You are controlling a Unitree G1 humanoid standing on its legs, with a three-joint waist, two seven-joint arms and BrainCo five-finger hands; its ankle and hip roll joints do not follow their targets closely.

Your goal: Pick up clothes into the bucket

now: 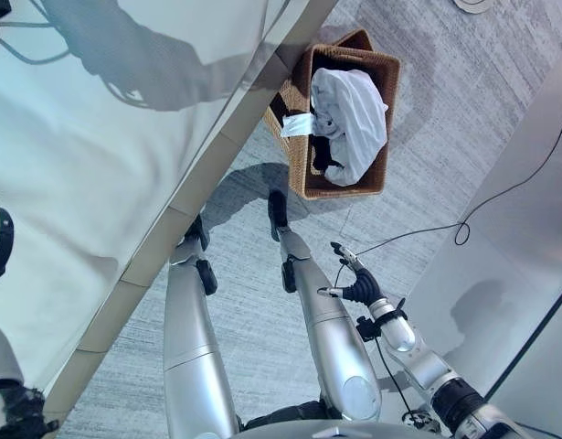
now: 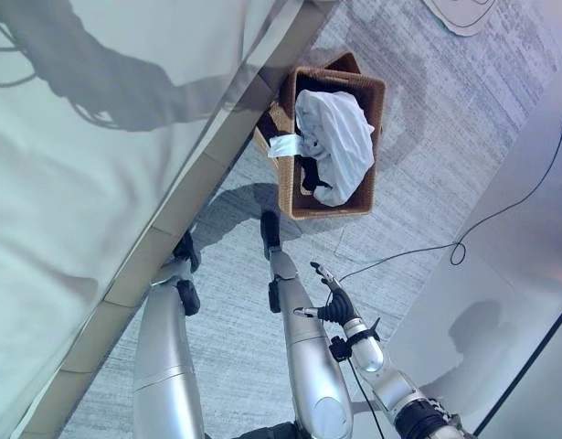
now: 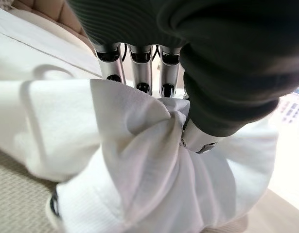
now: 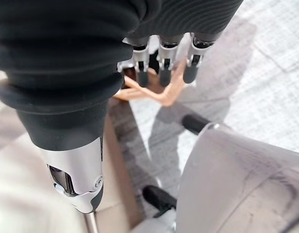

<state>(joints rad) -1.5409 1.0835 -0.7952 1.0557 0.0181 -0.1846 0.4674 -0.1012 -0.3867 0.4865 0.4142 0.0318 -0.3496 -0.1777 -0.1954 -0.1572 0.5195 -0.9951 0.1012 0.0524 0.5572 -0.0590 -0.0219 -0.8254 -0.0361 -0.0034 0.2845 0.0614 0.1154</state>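
The left hand has its fingers and thumb curled into a bunched white cloth on the pale bed. The right hand hangs over the grey carpet, fingers relaxed and empty. Two stacked wicker baskets stand on the carpet beside the bed, the top one holding one white garment over something dark.

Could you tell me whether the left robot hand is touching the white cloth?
Touching: in the left wrist view the left robot hand has its fingers and thumb curled into the bunched white cloth.
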